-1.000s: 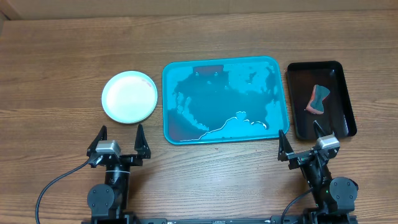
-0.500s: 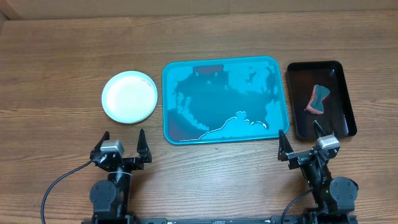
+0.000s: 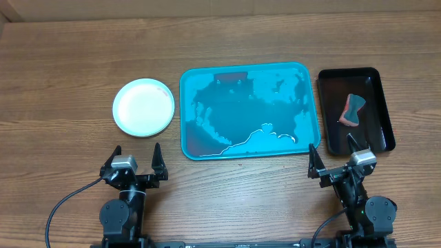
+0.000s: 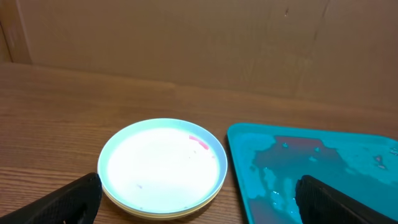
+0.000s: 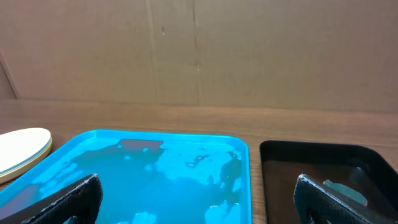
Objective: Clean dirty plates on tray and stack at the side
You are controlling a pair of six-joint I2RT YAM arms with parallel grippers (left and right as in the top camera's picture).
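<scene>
The plates (image 3: 143, 107) lie stacked on the wood left of the tray (image 3: 249, 110). In the left wrist view the top plate (image 4: 163, 160) is pale with a light rim and carries a small red smear (image 4: 198, 142); a cream rim shows under it. The turquoise tray holds only water patches and a reddish film. My left gripper (image 3: 135, 153) stands open near the front edge, short of the plates, with nothing between its fingers (image 4: 74, 199). My right gripper (image 3: 332, 153) is open and empty too, before the tray's right corner (image 5: 236, 149).
A black tray (image 3: 377, 134) sits right of the turquoise one, with a teal and red sponge (image 3: 353, 110) lying in it. In the right wrist view the black tray (image 5: 298, 168) is just right of the turquoise rim. A brown cardboard wall (image 5: 199, 50) stands behind the table.
My left gripper has drawn back slightly toward the table's front edge, then stopped. The right arm, the plates and both trays have not moved.
</scene>
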